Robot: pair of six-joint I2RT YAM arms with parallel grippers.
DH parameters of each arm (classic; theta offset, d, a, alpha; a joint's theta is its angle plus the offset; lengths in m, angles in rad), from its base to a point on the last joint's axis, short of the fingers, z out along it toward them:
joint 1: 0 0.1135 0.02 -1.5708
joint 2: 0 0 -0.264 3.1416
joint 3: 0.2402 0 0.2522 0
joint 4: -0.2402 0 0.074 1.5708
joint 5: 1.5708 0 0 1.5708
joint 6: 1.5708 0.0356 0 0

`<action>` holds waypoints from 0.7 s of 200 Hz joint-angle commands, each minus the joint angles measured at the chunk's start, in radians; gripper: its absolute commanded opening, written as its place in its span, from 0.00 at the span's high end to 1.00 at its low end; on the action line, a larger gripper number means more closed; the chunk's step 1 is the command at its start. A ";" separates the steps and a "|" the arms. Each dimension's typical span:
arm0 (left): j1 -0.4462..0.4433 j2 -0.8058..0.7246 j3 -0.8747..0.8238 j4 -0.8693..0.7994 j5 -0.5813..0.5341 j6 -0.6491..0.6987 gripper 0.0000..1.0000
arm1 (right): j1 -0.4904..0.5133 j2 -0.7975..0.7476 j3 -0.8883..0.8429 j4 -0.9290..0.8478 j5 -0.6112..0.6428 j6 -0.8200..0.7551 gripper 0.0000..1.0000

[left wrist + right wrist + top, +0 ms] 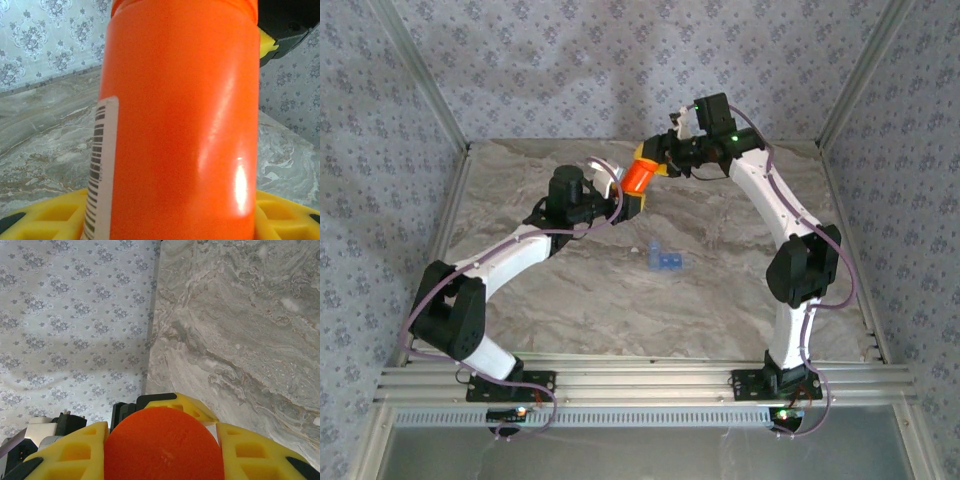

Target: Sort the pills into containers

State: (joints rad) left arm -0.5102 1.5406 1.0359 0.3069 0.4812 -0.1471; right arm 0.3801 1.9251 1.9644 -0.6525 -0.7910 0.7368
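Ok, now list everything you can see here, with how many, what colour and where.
orange bottle: one, orange, far middle, gripped by both hands
pill box: one, translucent blue, on the table near its centre
table: one, grey marble pattern, beneath everything
left hand: one, yellow fingers, shut on the bottle's body
right hand: one, yellow fingers, shut on the bottle's end
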 commanded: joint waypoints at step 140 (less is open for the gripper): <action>0.001 -0.020 0.024 0.153 0.007 -0.133 1.00 | -0.089 -0.158 -0.280 0.470 -0.200 -0.072 0.56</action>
State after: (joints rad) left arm -0.5285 1.5410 1.0355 0.3546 0.4889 -0.1753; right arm 0.3183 1.8023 1.6917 -0.3340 -0.9188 0.7280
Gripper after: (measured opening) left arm 0.540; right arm 0.454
